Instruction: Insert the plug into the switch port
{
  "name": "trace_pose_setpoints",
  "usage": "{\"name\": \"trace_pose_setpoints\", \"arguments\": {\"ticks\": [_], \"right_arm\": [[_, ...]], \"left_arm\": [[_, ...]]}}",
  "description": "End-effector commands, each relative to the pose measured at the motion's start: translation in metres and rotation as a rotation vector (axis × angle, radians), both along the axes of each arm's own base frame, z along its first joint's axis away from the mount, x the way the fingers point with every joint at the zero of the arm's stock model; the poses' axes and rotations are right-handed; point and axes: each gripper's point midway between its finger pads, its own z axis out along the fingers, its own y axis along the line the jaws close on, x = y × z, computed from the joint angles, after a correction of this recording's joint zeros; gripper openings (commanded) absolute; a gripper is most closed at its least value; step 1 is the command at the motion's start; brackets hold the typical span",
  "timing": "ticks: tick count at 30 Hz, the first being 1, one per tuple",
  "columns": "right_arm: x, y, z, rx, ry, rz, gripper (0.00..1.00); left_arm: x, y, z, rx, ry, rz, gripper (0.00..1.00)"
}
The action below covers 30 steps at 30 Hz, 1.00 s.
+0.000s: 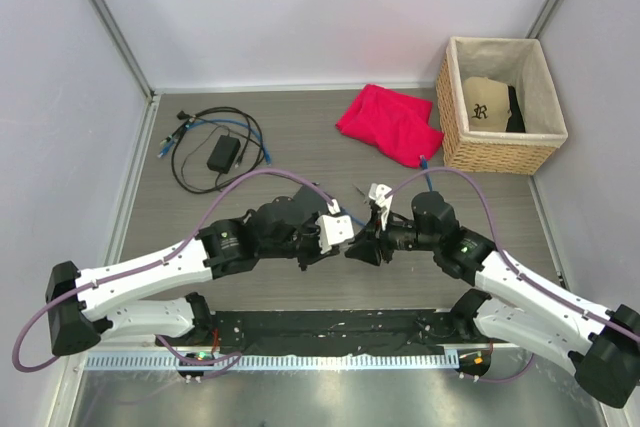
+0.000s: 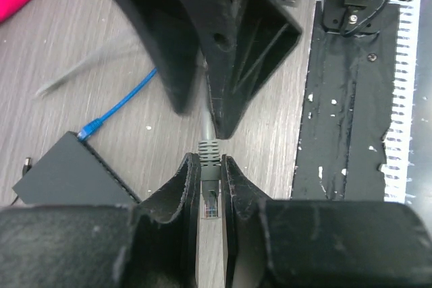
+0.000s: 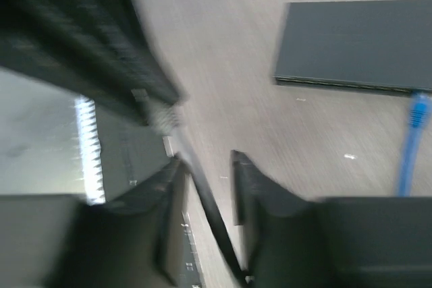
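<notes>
The left arm's fingers (image 2: 179, 190) are closed narrowly on the plug (image 2: 210, 200), a clear connector with a grey boot. They hold it above the grey wood-grain surface (image 1: 310, 147), near the middle front. Its grey cable (image 2: 206, 116) runs on between the right arm's fingers (image 3: 260, 187). These are blurred and stand partly apart, with a gap showing beside the cable. The switch (image 3: 358, 42) lies flat on the surface, near the plug but apart from it. A blue cable (image 3: 407, 160) meets one long edge of the switch. Farther back are a red cloth (image 1: 390, 122), a wicker basket (image 1: 455, 137) holding a cap (image 1: 485, 102), and a black power brick (image 1: 222, 154).
</notes>
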Motion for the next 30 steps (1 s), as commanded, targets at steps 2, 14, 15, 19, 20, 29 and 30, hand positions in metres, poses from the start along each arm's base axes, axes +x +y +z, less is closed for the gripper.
{"name": "trace_pose_setpoints", "arguments": {"ticks": [2,14,15,19,20,29,30], "right_arm": [[-0.001,0.011,0.029,0.065,-0.076,0.062,0.07],[0.048,-0.005,-0.002,0.027,-0.106,-0.239,0.01],[0.049,-0.005,-0.007,0.029,-0.098,-0.25,0.01],[0.058,0.002,-0.01,0.09,-0.09,-0.284,0.01],[0.059,0.002,-0.013,0.094,-0.088,-0.29,0.01],[0.062,0.009,-0.026,0.135,-0.073,-0.29,0.01],[0.062,0.01,-0.026,0.142,-0.075,-0.289,0.01]], "left_arm": [[0.01,-0.01,0.01,-0.045,-0.038,0.022,0.23],[0.092,0.026,0.051,-0.468,0.13,0.696,0.84],[0.097,0.031,0.05,-0.496,0.157,0.748,0.84],[0.112,0.05,0.043,-0.664,0.304,0.974,0.83],[0.115,0.054,0.035,-0.676,0.332,1.021,0.81],[0.127,0.034,0.005,-0.704,0.575,1.205,0.74],[0.129,0.031,0.008,-0.716,0.59,1.208,0.73]]}}
